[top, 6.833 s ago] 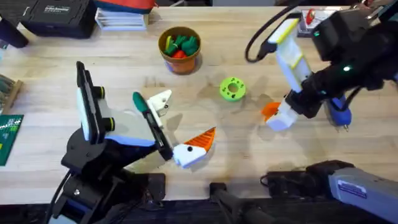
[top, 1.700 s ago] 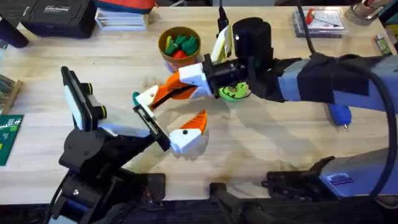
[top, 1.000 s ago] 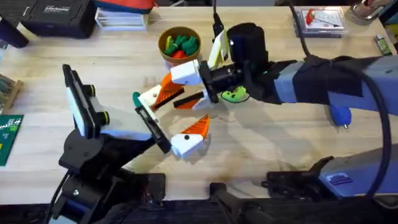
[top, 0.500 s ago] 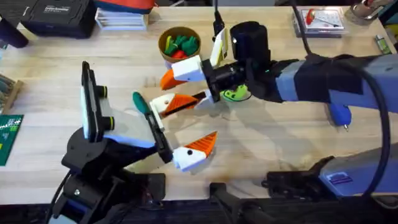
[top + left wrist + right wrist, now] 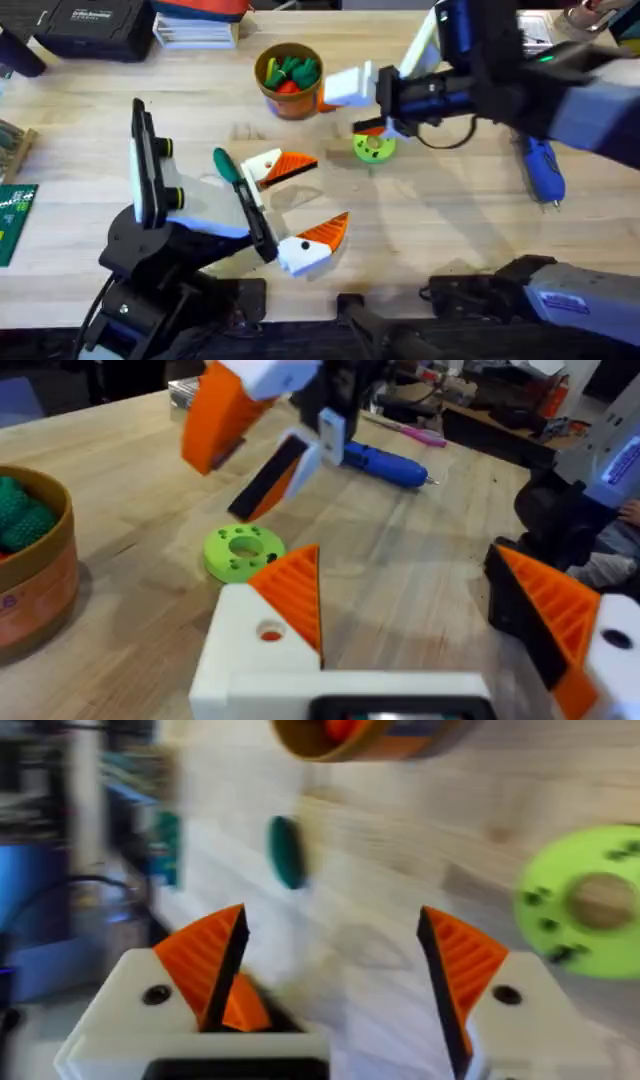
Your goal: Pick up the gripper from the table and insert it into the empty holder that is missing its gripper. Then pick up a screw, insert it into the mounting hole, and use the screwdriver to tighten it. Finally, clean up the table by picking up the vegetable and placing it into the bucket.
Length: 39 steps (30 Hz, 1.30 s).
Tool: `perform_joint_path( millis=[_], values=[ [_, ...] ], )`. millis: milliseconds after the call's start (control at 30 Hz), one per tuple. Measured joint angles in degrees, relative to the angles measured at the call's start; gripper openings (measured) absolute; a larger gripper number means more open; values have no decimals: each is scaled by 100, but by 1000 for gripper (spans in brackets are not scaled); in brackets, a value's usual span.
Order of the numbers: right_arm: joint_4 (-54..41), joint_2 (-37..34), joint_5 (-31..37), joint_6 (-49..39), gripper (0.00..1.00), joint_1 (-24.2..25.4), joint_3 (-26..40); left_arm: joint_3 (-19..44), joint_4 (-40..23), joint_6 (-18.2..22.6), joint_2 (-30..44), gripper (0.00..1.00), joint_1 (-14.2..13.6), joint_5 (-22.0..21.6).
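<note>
Near the middle of the overhead view, the gripper (image 5: 283, 166) is sitting seated on the holder (image 5: 257, 163) at the tip of the left gripper (image 5: 285, 205), whose fingers are standing spread and empty. Compared with half a second ago, the right gripper (image 5: 362, 104) has let the part go and pulled back toward the upper right, and is now hanging open and empty over the green ring (image 5: 373, 144), beside the bucket (image 5: 289, 78). For the screw step, it should be checking that the wedge sits flush before reaching past the screwdriver (image 5: 541, 168) at the right edge.
</note>
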<state>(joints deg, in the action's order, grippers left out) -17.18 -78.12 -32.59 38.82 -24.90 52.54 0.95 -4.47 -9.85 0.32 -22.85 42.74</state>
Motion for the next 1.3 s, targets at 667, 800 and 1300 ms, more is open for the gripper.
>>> perform_joint_path(
  millis=[667,800,1300],
  values=[
    [-1689,-760,4463,-1577,387,-1233,198,0,0,0,-2,986,0,13],
    [-1691,-926,4502,-1584,378,-1233,198,0,0,0,-1,986,0,13],
    [-1686,-1046,4519,-1618,232,-1382,198,0,0,0,0,987,0,13]
  ],
)
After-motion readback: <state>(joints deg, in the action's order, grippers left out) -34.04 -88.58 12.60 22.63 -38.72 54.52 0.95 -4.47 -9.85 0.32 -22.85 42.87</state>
